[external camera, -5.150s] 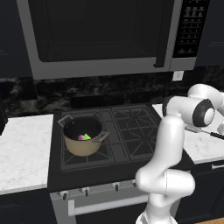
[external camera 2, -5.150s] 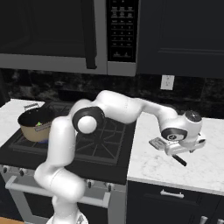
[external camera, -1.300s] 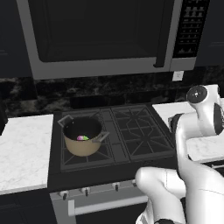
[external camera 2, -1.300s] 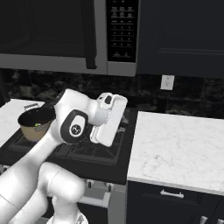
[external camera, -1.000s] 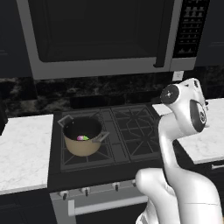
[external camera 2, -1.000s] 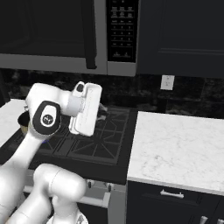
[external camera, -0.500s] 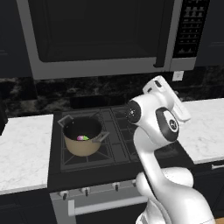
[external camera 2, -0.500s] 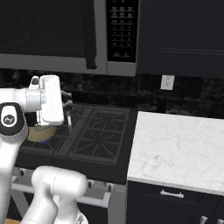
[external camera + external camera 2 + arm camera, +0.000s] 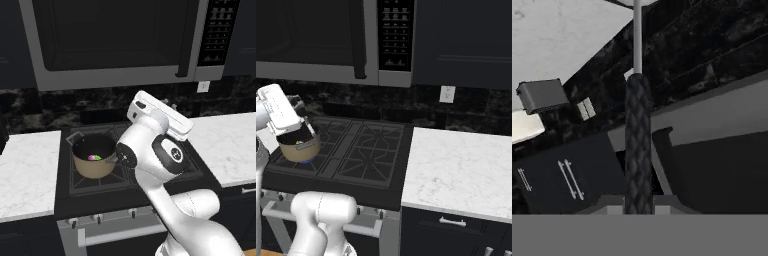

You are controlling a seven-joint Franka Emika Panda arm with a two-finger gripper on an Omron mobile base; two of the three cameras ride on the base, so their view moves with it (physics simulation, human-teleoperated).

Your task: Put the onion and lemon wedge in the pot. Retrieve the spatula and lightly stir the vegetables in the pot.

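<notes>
On the stove's left burner the pot [image 9: 94, 161] already holds the onion [image 9: 92, 158] and lemon wedge [image 9: 98, 157], and to its right the gripper [image 9: 638, 202], clamped on the spatula [image 9: 637, 145], carries it potward, stirring left undone

No legible text, brand, number or sign is found in any view. The microwave control panel [image 9: 395, 34], at 12 o'clock in the right base view, carries rows of small pale marks; these are too small and blurred to read. The same panel [image 9: 216, 31] at 2 o'clock in the left base view shows only faint specks. The wall outlet [image 9: 446, 94] bears no marking. The stove knobs [image 9: 98, 218] at 7 o'clock in the left base view show no readable figures.
</notes>
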